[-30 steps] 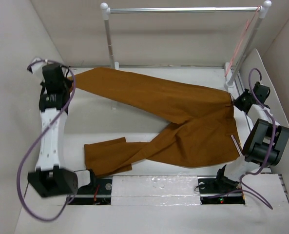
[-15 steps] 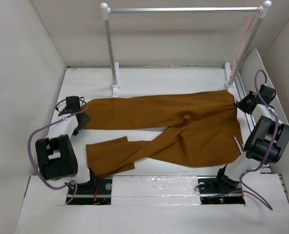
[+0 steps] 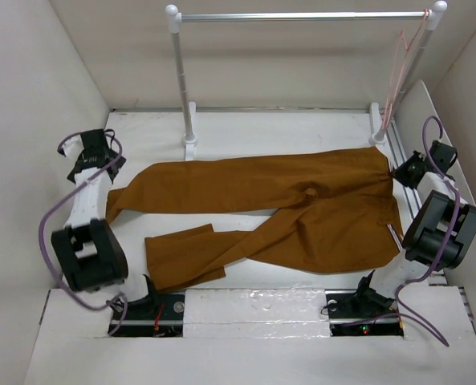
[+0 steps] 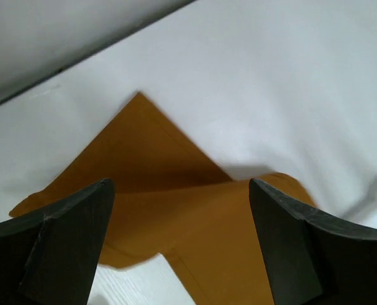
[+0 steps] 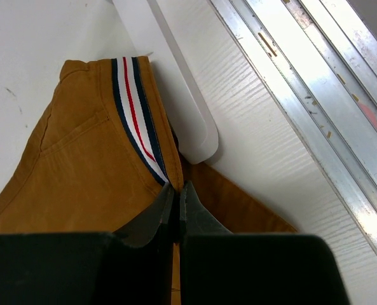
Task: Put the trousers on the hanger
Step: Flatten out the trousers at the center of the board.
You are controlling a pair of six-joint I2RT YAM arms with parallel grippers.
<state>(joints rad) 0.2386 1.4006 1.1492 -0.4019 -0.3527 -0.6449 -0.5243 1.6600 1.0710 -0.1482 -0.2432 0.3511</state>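
So, trousers: flat on the table, waist to the right, legs running left, the near leg bent.
Hanger: hooked at the right end of the rail, apart from the trousers.
Left gripper: released, fingers wide, above the far leg's cuff, holding nothing.
Right gripper: clenched on the waistband beside its striped trim.
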